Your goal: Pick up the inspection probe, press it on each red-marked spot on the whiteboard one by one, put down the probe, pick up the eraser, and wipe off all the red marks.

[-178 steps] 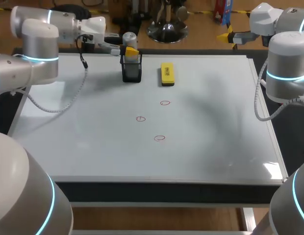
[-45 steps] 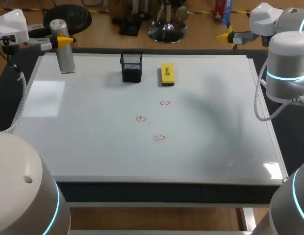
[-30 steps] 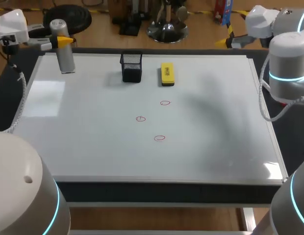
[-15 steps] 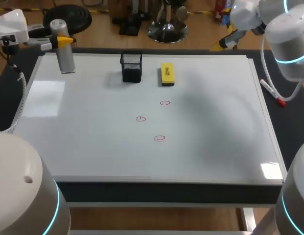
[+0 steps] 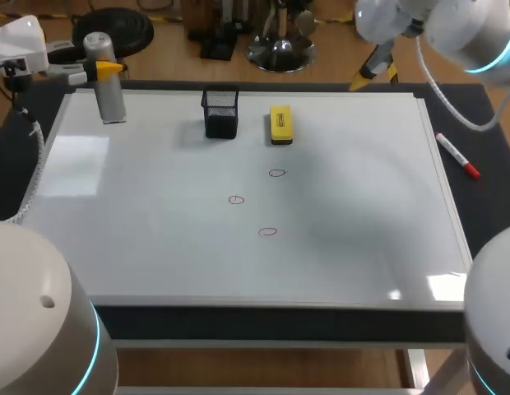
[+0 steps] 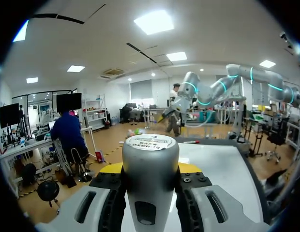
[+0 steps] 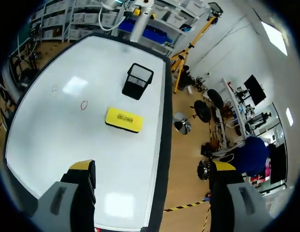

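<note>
Head view, left: the left end effector [image 5: 105, 72] hangs over the whiteboard's [image 5: 156, 255] far left corner, clamped on the upright grey probe [image 5: 111, 97].
Head view, centre: three red marks [image 5: 276, 174] lie nearer us than the yellow eraser [image 5: 280, 123] and the black mesh holder [image 5: 221, 113].
Head view, right: the right end effector [image 5: 374, 76] is partly cut off, so we cannot judge its gap here. A marker pen [image 5: 458, 156] lies on the table.
Left wrist view: both fingers grip the probe, and its lower end is hidden.
Right wrist view: the fingers are spread wide and hold nothing. We make out only two marks.
</note>
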Robot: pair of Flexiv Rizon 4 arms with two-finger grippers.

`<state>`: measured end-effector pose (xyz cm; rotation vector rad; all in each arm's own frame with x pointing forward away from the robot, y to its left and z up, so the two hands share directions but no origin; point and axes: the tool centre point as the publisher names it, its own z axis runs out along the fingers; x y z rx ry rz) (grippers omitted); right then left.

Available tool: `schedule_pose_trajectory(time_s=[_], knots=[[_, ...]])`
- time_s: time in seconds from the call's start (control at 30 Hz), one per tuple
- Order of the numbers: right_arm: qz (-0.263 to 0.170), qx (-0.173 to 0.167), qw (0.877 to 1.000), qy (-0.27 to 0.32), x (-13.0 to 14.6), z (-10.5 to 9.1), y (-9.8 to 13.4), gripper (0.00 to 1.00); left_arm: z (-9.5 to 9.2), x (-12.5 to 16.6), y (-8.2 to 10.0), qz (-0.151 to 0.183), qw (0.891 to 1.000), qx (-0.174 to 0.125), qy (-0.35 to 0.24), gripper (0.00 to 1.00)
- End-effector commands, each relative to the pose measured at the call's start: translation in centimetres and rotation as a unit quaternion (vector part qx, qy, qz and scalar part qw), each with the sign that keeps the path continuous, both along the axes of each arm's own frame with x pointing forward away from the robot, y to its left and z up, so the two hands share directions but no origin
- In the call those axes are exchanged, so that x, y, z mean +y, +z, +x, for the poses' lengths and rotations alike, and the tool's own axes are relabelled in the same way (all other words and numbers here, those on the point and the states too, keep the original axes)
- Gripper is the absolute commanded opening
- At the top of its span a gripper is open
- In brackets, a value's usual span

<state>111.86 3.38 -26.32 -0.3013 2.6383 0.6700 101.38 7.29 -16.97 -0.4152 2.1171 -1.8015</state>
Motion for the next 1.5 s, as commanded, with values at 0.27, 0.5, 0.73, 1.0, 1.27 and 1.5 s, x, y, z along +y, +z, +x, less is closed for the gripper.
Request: schedule_pose_trajectory(time_s=[0.27, 0.5, 0.73, 1.0, 1.27, 1.5], knots=[[-0.294, 0.071, 0.939, 0.167, 1.3, 0.6, -0.8, 1.00, 0.0, 0.0, 0.0, -0.001, 1.000, -0.002, 0.001, 0.00], [-0.334, 0.057, 0.918, 0.208, 1.4, 0.7, -1.3, 1.00, 0.0, 0.0, 0.0, -0.001, 1.000, -0.002, 0.001, 0.00], [-0.327, 0.073, 0.922, 0.194, 1.3, 0.7, -0.8, 1.00, 0.0, 0.0, 0.0, -0.001, 1.000, -0.002, 0.001, 0.00], [-0.327, 0.073, 0.922, 0.194, 1.3, 0.7, -0.8, 1.00, 0.0, 0.0, 0.0, -0.001, 1.000, -0.002, 0.001, 0.00], [-0.318, 0.069, 0.922, 0.209, 1.6, 0.8, -1.4, 1.00, 0.0, 0.0, 0.0, -0.001, 1.000, -0.002, 0.001, 0.00], [-0.275, 0.059, 0.919, 0.278, 2.7, -0.1, -4.1, 1.00, 0.0, 0.0, 0.0, -0.001, 1.000, -0.002, 0.001, 0.00]])
